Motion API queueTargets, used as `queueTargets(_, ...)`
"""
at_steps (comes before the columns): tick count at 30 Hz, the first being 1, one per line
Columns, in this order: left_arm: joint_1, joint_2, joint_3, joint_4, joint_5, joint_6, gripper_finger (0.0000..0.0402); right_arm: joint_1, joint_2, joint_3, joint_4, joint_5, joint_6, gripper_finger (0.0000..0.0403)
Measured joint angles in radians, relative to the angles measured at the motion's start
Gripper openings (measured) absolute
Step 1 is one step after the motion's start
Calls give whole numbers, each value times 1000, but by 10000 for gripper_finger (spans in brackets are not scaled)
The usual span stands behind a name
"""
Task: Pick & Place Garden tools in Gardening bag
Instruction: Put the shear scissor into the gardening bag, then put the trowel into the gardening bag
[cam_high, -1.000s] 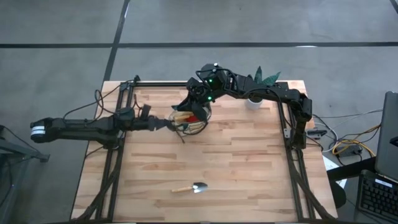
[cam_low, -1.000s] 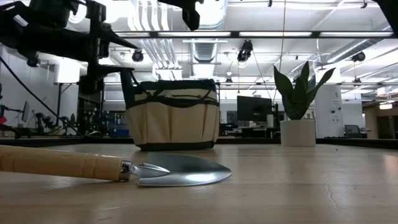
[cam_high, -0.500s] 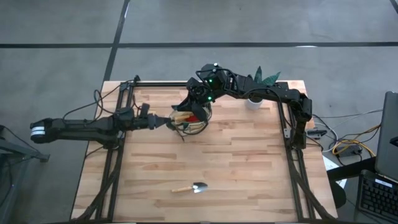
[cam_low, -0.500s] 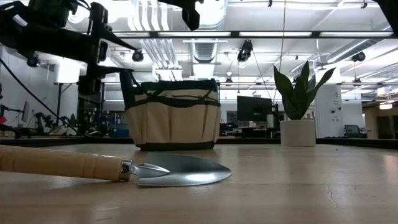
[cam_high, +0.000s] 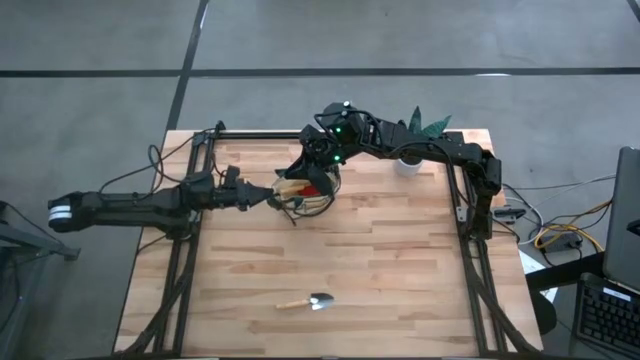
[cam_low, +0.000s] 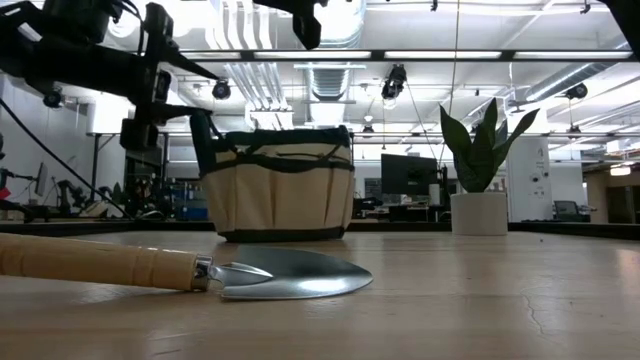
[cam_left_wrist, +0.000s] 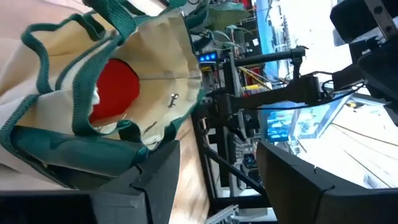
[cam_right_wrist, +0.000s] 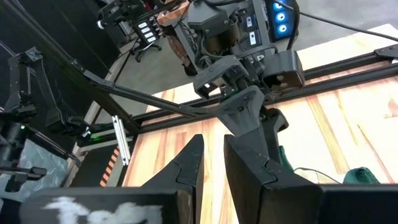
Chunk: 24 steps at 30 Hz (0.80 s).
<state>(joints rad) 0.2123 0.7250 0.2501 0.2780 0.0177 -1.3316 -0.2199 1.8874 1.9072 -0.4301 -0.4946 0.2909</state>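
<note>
Tan gardening bag (cam_high: 308, 190) between both grippers, trowel (cam_high: 308, 301) apart

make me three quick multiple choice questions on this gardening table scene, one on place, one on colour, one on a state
1. Where does the wooden-handled metal trowel lie?
A. inside the bag
B. on the table's near part, apart from the bag
C. beside the plant pot

2. What colour is the chunky piece inside the round tan fabric bag with dark green trim?
A. red
B. blue
C. yellow

3. How does the left pincer stand?
A. shut on the trowel
B. shut on nothing
C. open, at the bag's rim

Answers:
1 B, the high view shows it alone on bare wood.
2 A, the left wrist view shows red.
3 C, its fingers stand apart, holding nothing.
</note>
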Motion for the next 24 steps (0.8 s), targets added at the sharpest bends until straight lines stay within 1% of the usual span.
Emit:
queueTargets(3,0,-22,0,29,-4,11,218,0,0,0,0,0,-2,57)
queueTargets(9,22,-49,-1,63,-47,32,218,0,1,-1,0,19,-3,57)
queueTargets(13,23,-62,-2,65,-62,92,218,0,1,-1,0,23,-3,57)
queueTargets(16,23,-67,-2,96,-63,173,218,0,1,-2,0,23,-3,57)
queueTargets(18,23,-69,-2,110,-63,198,218,0,1,-2,0,23,-3,57)
queueTargets(20,23,-70,-2,149,-63,230,218,0,2,-2,0,23,-3,57)
queueTargets(24,22,-78,-2,296,-39,326,218,0,2,-2,-2,23,15,57)
